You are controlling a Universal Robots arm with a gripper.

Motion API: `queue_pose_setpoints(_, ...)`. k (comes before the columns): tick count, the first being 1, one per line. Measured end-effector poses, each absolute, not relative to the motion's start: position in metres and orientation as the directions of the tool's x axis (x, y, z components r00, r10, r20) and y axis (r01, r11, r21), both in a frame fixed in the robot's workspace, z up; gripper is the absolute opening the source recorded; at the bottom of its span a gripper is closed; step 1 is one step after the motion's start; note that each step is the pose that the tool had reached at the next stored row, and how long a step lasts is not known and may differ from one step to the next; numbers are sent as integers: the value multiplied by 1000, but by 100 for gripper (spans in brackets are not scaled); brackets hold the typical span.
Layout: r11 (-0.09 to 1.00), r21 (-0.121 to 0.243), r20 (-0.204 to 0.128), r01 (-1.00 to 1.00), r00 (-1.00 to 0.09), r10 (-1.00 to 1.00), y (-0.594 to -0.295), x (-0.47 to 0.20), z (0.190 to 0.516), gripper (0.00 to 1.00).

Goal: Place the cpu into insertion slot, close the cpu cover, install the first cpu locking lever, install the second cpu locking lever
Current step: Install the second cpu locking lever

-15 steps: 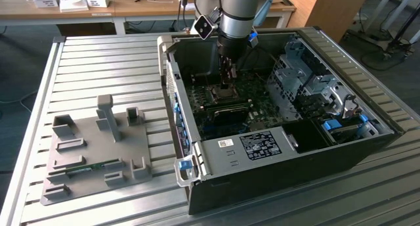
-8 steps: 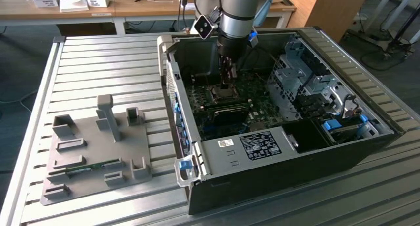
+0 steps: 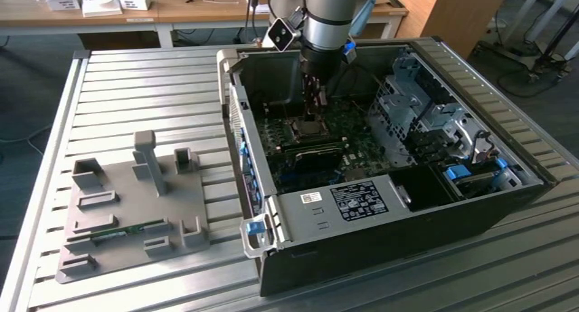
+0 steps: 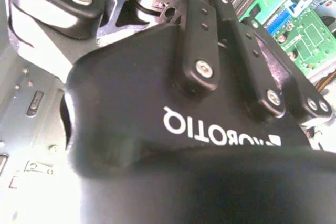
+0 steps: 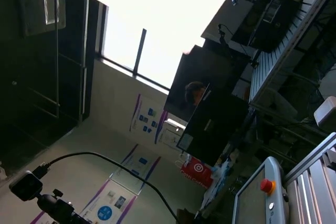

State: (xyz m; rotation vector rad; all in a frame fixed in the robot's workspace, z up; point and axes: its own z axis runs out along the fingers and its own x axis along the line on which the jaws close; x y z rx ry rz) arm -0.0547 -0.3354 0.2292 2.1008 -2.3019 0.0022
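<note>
— Where is the arm working, and why there?

— In the exterior view the arm reaches straight down into the open computer case (image 3: 389, 190), which lies on its side on the slatted table (image 3: 135, 88). The gripper (image 3: 314, 115) hangs right over the socket (image 3: 312, 127) on the green motherboard (image 3: 348, 146), toward the case's far wall. That is where the cpu goes, so the vertical approach looks chosen to come down squarely on it.

— Are the jaws spread or pressed together?

— They are pressed together, though in the second wrist view the gripper's black body and finger links (image 4: 202, 51) block the tips themselves.

— And the cpu itself?

— A small silvery square sits in the socket directly beneath the gripper. Whether that is the cpu seated or the cpu cover lying over it is not clear at this size.

— Why is the grey tray there?

— The grey fixture tray (image 3: 135, 210) sits near the table's front corner on the exterior view's left, well apart from the case. It seems to serve as a parts holder; a green memory stick (image 3: 118, 232) lies in one of its slots.
</note>
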Motion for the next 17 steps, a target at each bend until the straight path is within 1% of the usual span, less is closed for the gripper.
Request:
queue_pose_setpoints(10,39,16,20,-999,-39,-999,-335,-61,221,11)
queue_pose_setpoints(17,37,16,20,-999,-37,-999,-335,-61,221,11)
